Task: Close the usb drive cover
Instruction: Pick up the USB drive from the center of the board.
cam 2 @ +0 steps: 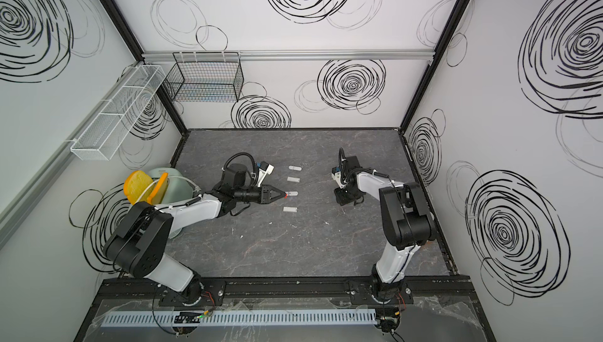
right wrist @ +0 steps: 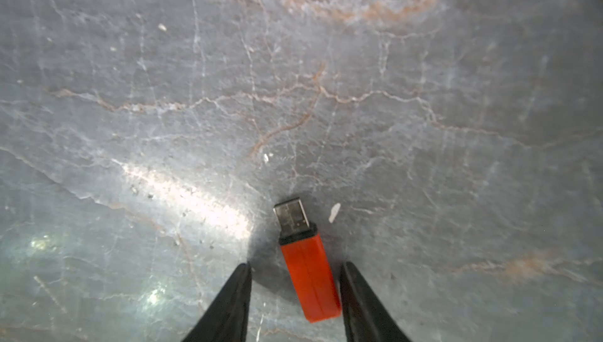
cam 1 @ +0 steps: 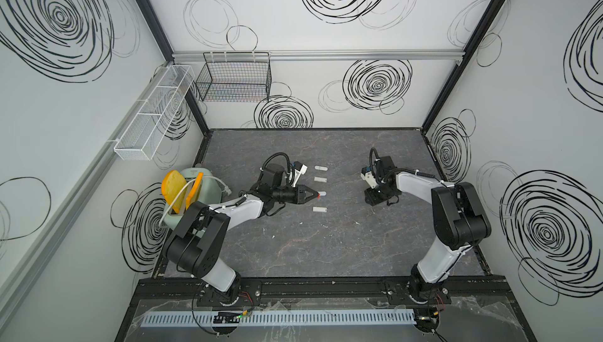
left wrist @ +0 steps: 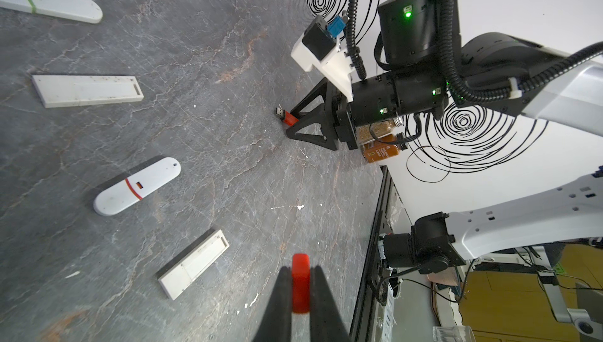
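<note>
- The grey marbled table is shown whole only in both top views. Only patches of it are given by the wrist views.
- The right gripper is set low on the table, at about 3 o'clock from its middle. Its jaws are part spread and placed astride the red usb drive. One jaw is at the body's edge, and the other is parted from it by a plain gap. No pinch is judged to be made yet.
- The left gripper is pressed together on the red cap. It is placed just at 9 o'clock of a column of four white drives.
- The white drives are laid in a line running from 12 to 6 o'clock between the two grippers. The held cap is just beside the third of them, and one could be knocked if the cap is carried across low.
- The usb drive lies flat, skewed to the line of the jaws and off-centre between them. It could be swivelled or shoved aside when they are brought together, since the nearer jaw would be met first. The bare plug would then be aimed wrongly for the cap.
- The drive is hidden beneath the right gripper in both top views. Its skew and the gap are given by the right wrist view alone.
- Both red parts are shown together, well apart, only in the left wrist view. Which way the cap's mouth faces cannot be told.
</note>
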You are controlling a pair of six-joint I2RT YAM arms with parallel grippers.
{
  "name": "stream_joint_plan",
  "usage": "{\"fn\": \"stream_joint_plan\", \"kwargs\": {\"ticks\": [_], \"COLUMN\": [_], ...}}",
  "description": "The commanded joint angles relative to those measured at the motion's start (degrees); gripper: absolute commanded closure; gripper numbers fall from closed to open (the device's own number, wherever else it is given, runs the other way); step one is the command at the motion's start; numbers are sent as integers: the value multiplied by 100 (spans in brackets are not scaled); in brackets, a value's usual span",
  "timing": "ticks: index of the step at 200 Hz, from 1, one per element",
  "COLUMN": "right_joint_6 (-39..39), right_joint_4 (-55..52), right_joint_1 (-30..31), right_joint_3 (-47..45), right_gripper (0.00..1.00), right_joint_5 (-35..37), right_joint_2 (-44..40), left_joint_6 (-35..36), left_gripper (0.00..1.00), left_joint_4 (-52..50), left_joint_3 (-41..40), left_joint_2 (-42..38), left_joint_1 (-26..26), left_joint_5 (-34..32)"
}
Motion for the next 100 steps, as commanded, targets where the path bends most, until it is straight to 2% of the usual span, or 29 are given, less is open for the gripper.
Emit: {"fn": "stream_joint_plan", "kwargs": {"ticks": [1,100], "right_joint_6": [36,-52], "right_joint_4": [-278,-378], "right_joint_1": [-14,147], "right_joint_3": [143,216], "right_gripper": [59,76], "right_joint_5": [-70,346], "right_joint_2": [164,575], "left_joint_6": [90,100], "left_gripper": [100,100], "left_joint_4": [103,-14], "left_joint_3": [-42,32], "left_joint_2": [-158,-144], "left_joint_1": [21,44], "left_joint_5": [-13,-2]}}
